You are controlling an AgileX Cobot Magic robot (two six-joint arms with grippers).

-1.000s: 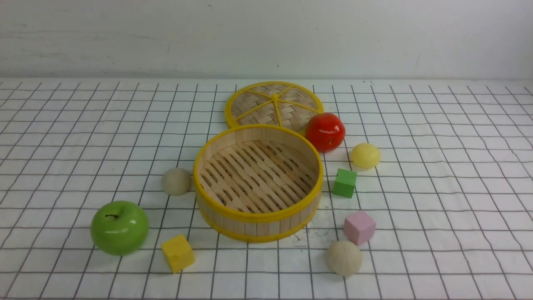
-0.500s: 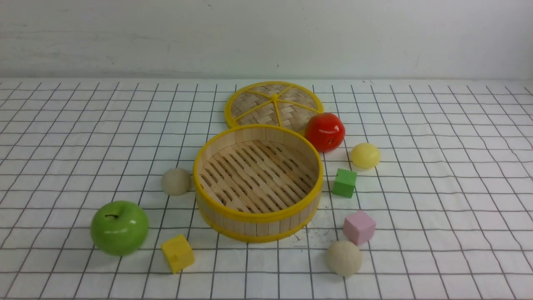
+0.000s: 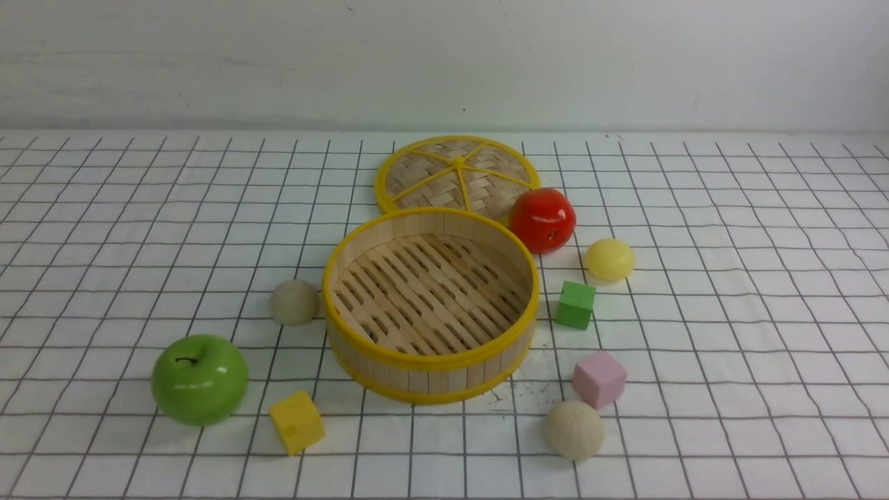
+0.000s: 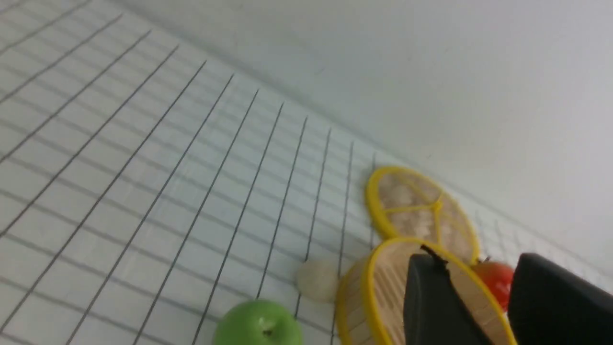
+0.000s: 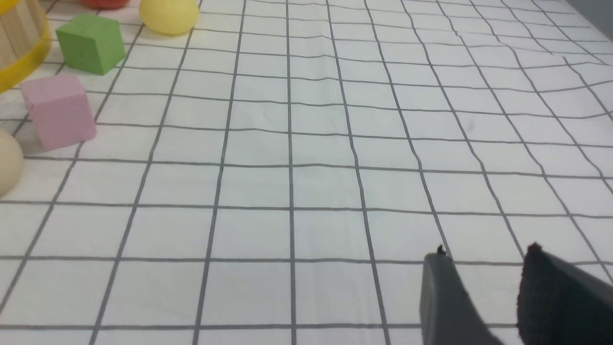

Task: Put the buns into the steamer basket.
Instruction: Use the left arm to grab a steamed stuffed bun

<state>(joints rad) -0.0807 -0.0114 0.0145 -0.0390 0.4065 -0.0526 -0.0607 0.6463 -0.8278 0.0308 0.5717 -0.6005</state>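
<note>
The steamer basket (image 3: 430, 354) stands empty at the middle of the cloth, also in the left wrist view (image 4: 364, 306). One beige bun (image 3: 294, 303) rests just left of it (image 4: 317, 280). A second beige bun (image 3: 574, 430) lies at the front right (image 5: 7, 163). The pale yellow bun (image 3: 609, 259) lies right of the basket (image 5: 168, 15). Neither arm shows in the front view. My left gripper (image 4: 474, 261) is open, held well back from the basket with nothing between its fingers. My right gripper (image 5: 483, 251) is open over bare cloth, far from the buns.
The woven lid (image 3: 456, 175) lies flat behind the basket. A red apple (image 3: 542, 219) sits at the basket's back right, a green apple (image 3: 199, 379) at the front left. Yellow cube (image 3: 296, 421), green cube (image 3: 575, 304) and pink cube (image 3: 599, 378) are scattered around the basket.
</note>
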